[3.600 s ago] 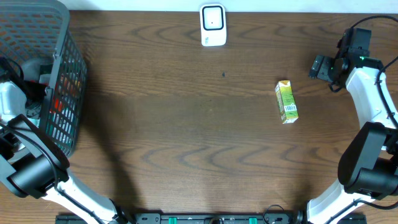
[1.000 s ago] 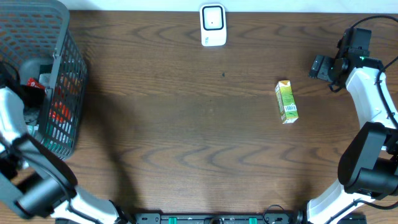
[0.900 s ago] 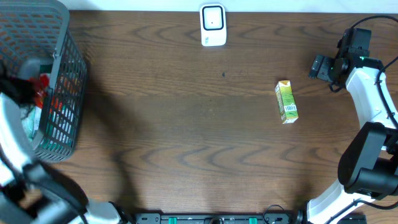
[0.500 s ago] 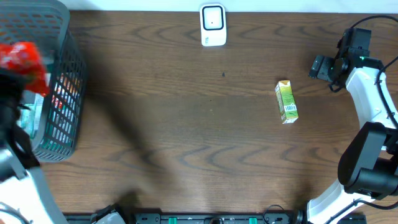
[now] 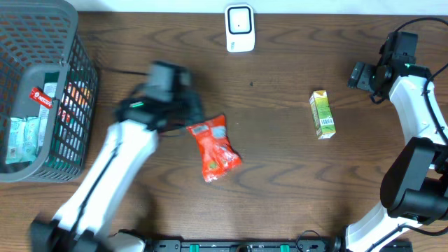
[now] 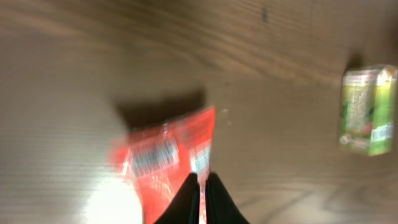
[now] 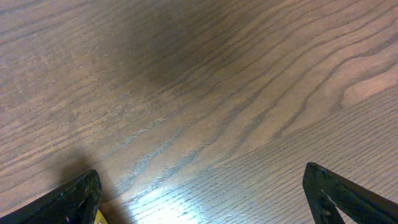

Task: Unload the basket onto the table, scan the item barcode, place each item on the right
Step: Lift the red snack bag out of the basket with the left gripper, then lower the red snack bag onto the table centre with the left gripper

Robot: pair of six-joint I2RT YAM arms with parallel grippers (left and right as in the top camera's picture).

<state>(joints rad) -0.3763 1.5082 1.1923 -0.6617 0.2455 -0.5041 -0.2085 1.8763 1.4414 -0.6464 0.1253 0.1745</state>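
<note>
Left gripper (image 6: 200,182) clamped on red packet (image 5: 215,155) above table (image 5: 280,182); right gripper (image 5: 358,75) fully spread, near green carton (image 5: 322,115).

Glossy red plastic snack packet (image 5: 215,148): white lettering, pale mottling. Small yellow-green card carton (image 5: 322,115): white barcode panel at one end. White plastic scanner stand (image 5: 239,28): pale face with dark outline. Grey slotted plastic basket (image 5: 73,77): red-and-white pack (image 5: 40,96), pale green packs (image 5: 19,136). Dark brown wooden table (image 5: 280,189): wavy grain.
</note>
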